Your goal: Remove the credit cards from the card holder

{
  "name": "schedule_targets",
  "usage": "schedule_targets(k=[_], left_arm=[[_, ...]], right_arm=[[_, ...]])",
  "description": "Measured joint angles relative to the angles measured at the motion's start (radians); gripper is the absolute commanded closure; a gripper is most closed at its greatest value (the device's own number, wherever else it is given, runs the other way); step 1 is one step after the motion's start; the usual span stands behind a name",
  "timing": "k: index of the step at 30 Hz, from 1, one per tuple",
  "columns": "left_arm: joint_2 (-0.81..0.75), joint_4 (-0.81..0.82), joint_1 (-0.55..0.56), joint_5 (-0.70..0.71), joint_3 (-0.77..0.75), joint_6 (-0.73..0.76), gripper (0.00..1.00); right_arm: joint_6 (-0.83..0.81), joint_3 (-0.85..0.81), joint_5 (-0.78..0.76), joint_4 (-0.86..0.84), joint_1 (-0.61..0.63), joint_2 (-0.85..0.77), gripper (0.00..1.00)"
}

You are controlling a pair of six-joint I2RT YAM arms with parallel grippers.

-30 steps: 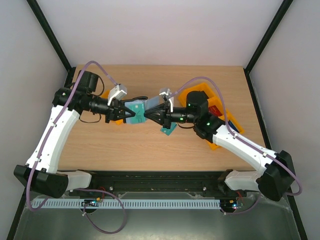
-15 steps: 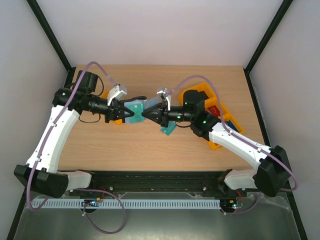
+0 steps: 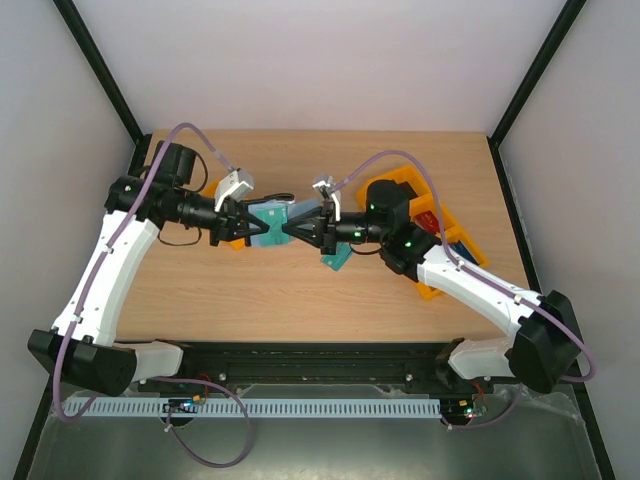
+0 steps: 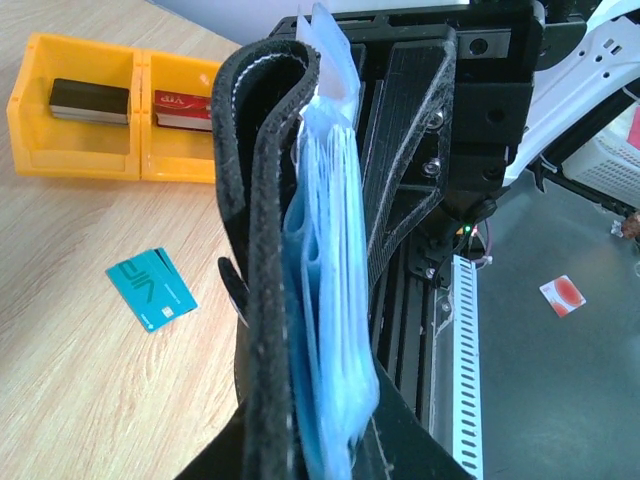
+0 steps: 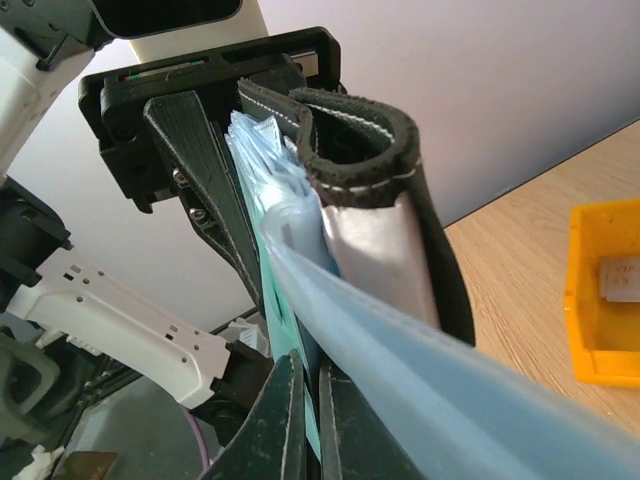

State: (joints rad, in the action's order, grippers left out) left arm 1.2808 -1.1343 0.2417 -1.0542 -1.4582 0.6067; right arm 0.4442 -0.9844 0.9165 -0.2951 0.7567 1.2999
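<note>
Over the middle of the wooden counter (image 3: 200,290) the two arms meet tip to tip. The left pincer (image 3: 250,227) is clamped on the card holder (image 3: 266,222), which hangs clear of the counter and stands on edge. In the left wrist view the card holder (image 4: 262,250) fills the centre: a black folded cover with pale stitching along its rim and a fan of clear bluish sleeves (image 4: 330,300) spilling out on the side that faces the other arm. The right pincer (image 3: 291,228) points straight into that open side. Its own camera shows the right pincer (image 5: 303,390) drawn down to a slit, its black fingers (image 5: 275,420) almost together, with a thin teal sliver between them. Whether that sliver is a card or a sleeve edge I cannot tell. One clear sleeve (image 5: 400,360) runs past the outside of the fingers. Two overlapping teal credit cards lie flat on the counter just below the right pincer, apart from the card holder. They show again in the left wrist view (image 4: 152,288). Beyond them stand orange trays (image 4: 30,110), one compartment holding a black block (image 4: 90,100), the next a red block (image 4: 185,108).
</note>
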Motion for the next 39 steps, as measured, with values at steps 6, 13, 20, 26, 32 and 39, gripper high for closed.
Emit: schedule_targets(k=[6, 13, 20, 26, 32, 39], left_arm=[[0.0, -0.002, 0.001, -0.016, 0.0, 0.003, 0.81], [0.0, -0.005, 0.013, -0.071, 0.001, 0.027, 0.75], [0.0, -0.027, 0.013, -0.098, 0.006, 0.056, 0.88], [0.0, -0.04, 0.013, -0.1, 0.007, 0.064, 0.98], [0.0, -0.04, 0.013, -0.095, 0.013, 0.062, 0.98], [0.0, -0.002, 0.006, -0.063, 0.025, 0.0, 0.98]], right_arm=[[0.002, 0.017, 0.005, -0.026, -0.004, -0.014, 0.98], [0.001, 0.045, -0.002, -0.043, -0.031, -0.076, 0.98], [-0.018, 0.045, -0.018, -0.031, -0.055, -0.109, 0.98], [-0.045, 0.045, -0.021, -0.011, -0.06, -0.116, 0.98], [-0.09, 0.045, -0.021, 0.037, -0.066, -0.132, 0.98], [-0.134, 0.046, -0.049, 0.118, -0.136, -0.175, 0.98]])
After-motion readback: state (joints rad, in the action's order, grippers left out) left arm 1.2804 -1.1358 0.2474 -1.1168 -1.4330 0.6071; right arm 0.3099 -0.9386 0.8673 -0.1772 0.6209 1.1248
